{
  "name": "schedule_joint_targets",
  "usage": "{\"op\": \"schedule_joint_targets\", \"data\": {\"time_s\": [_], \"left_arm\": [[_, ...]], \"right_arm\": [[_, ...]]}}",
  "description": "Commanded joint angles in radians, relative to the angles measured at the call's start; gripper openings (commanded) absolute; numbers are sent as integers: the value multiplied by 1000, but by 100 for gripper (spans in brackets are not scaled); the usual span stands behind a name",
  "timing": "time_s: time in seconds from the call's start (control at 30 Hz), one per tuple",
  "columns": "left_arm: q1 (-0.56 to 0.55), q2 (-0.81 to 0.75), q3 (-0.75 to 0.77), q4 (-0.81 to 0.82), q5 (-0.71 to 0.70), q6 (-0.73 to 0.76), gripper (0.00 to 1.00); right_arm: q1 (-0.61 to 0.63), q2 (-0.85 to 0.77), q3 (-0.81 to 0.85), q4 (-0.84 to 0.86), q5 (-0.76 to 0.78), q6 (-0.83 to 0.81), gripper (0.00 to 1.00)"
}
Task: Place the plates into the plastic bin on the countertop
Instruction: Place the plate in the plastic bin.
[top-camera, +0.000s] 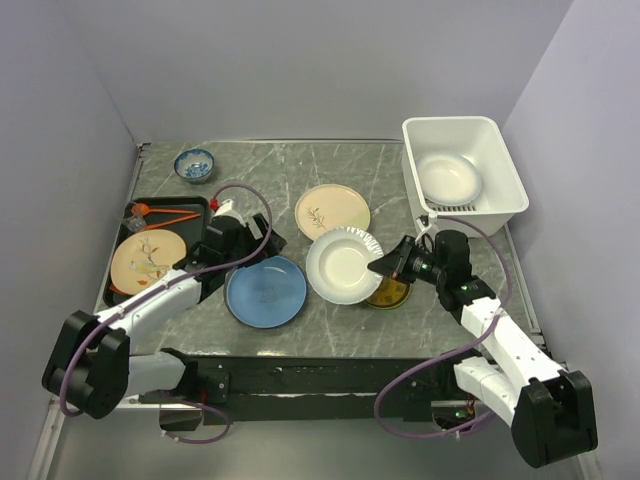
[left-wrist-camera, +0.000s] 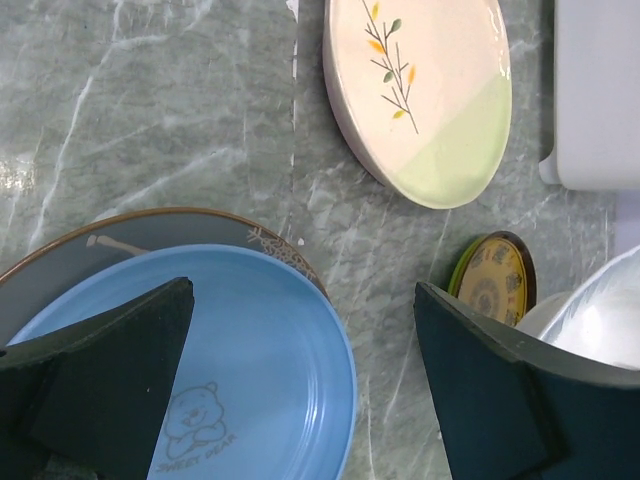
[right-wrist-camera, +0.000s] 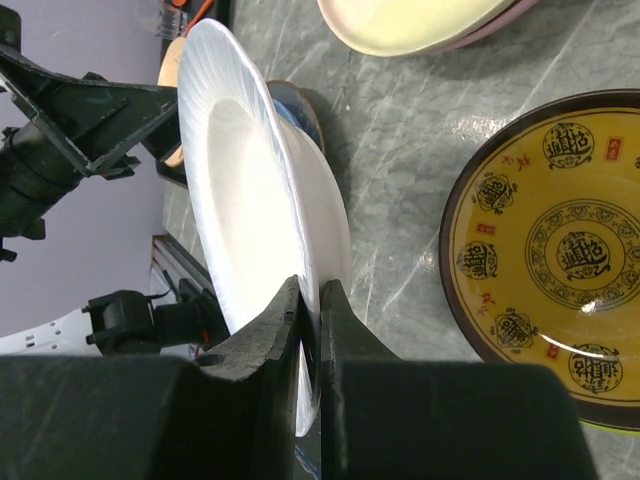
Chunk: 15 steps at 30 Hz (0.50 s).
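Pinching white plate (right-wrist-camera: 250, 200) rim: right hand (right-wrist-camera: 310, 300) – left hand (left-wrist-camera: 303, 310) spread over blue plate (left-wrist-camera: 265, 340) – lettered "SWEET BEAR".

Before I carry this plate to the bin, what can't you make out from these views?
1. Top view: small yellow plate is mostly hidden under the held white plate and right gripper. The right wrist view cuts it off at the frame edge.
2. Left wrist view: grey plate is largely covered by the blue plate, so its full extent is hidden.
3. Top view: whether anything lies beneath the binned plate in the plastic bin.
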Motion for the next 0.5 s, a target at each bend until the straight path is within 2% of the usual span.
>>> {"op": "schedule_joint_targets", "data": {"time_s": [0.0,0.23,0.47], "left_arm": [[-3,44,17,53,14,17,96],[-3,64,17,67,30,27,96],[-2,41,25,22,24,35,96]], "right_arm": [[-6,-29,83,42,3,6,0],[-49,-8,162,-13,7,-11,0],[-123,112,337,-39,-45,-38,0]]}}
